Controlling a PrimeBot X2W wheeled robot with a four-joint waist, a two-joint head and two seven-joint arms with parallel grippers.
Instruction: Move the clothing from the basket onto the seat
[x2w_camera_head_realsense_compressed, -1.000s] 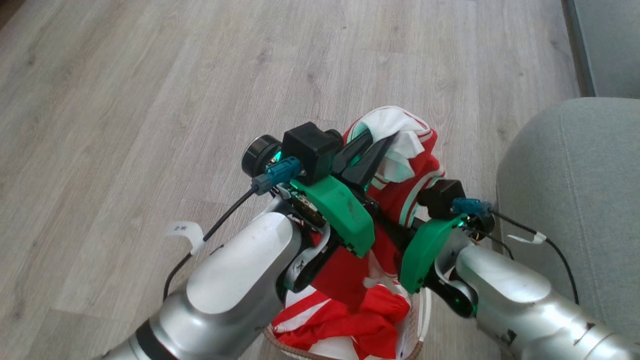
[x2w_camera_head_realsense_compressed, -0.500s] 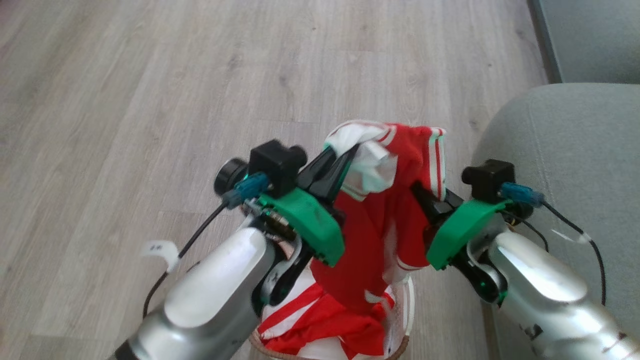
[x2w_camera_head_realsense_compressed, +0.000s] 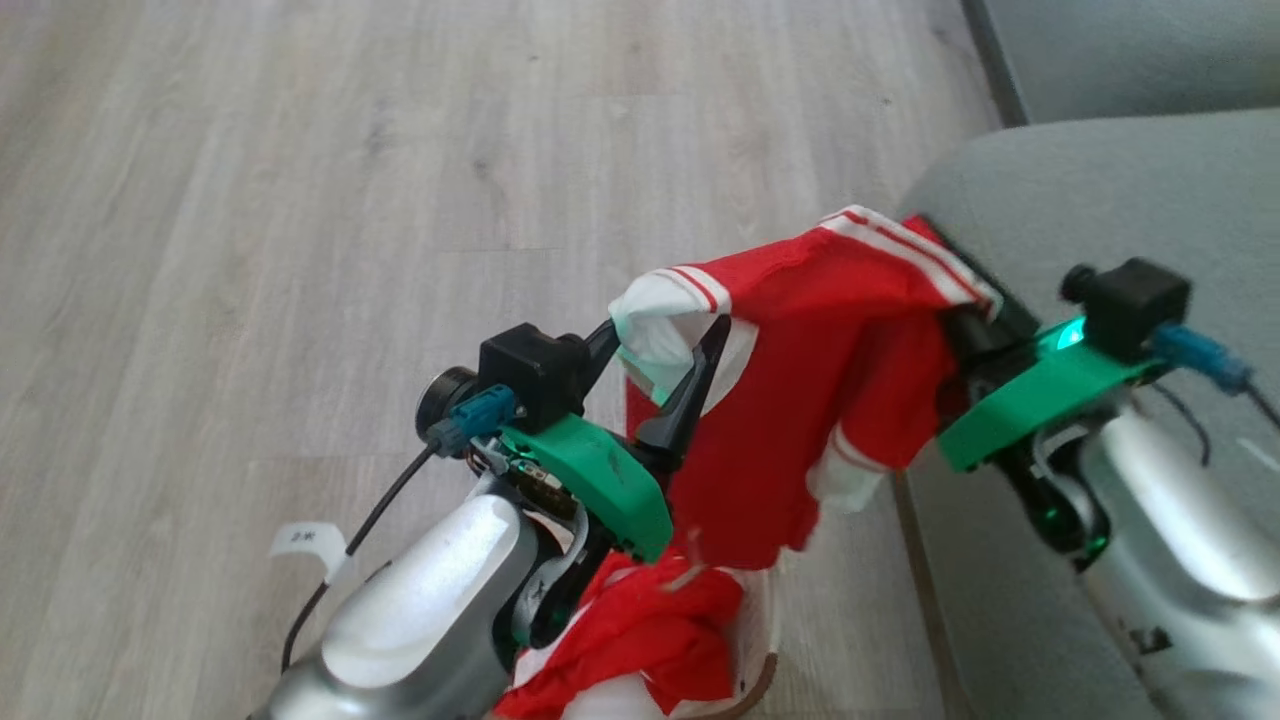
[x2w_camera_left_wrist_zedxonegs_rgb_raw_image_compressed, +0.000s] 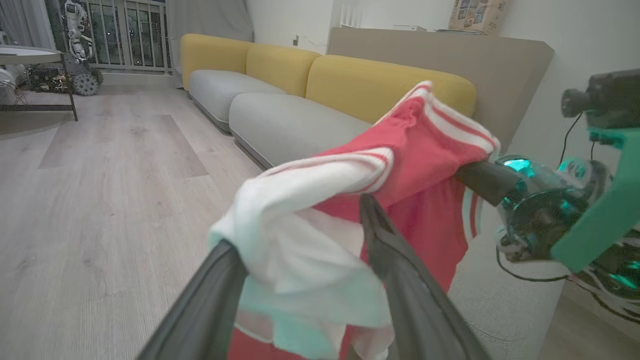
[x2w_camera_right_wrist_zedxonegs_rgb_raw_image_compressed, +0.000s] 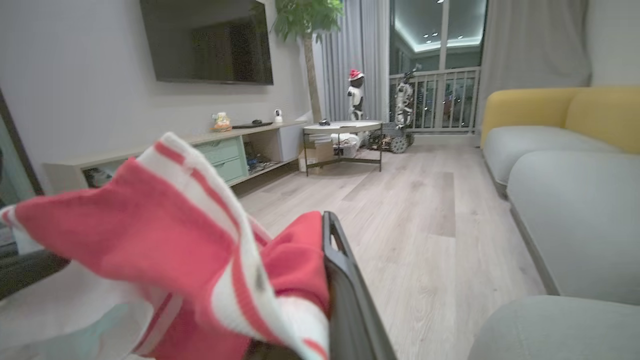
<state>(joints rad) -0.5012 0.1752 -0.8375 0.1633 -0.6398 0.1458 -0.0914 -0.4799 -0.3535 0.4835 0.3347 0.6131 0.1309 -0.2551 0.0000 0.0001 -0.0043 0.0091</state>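
Basket (x2w_camera_head_realsense_compressed: 762, 650): nearest, at bottom of head view, on the floor (x2w_camera_head_realsense_compressed: 300, 200) just beside the seat front; L forearm covers most of it.
Second garment (x2w_camera_head_realsense_compressed: 640, 630): red/white heap inside the basket.
L end effector (x2w_camera_head_realsense_compressed: 665, 330): fingers spread wide, white collar part draped across them, not pinched; L wrist view shows this best (x2w_camera_left_wrist_zedxonegs_rgb_raw_image_compressed: 295, 222).
Lifted garment (x2w_camera_head_realsense_compressed: 800, 400): strung between both arms, above the basket, lower edge hanging close to the heap.
R end effector (x2w_camera_head_realsense_compressed: 965, 318): closed on garment's striped end, over the seat corner; cloth hides the tips in head view.
Seat (x2w_camera_head_realsense_compressed: 1100, 200): grey cushion, R of basket.
L wrist view adds: yellow backrests (x2w_camera_left_wrist_zedxonegs_rgb_raw_image_compressed: 375, 85) behind grey cushions.
R wrist view adds: TV (x2w_camera_right_wrist_zedxonegs_rgb_raw_image_compressed: 210, 40), low cabinet (x2w_camera_right_wrist_zedxonegs_rgb_raw_image_compressed: 230, 150), round table (x2w_camera_right_wrist_zedxonegs_rgb_raw_image_compressed: 342, 127), far off; red cloth blocks its lower left.
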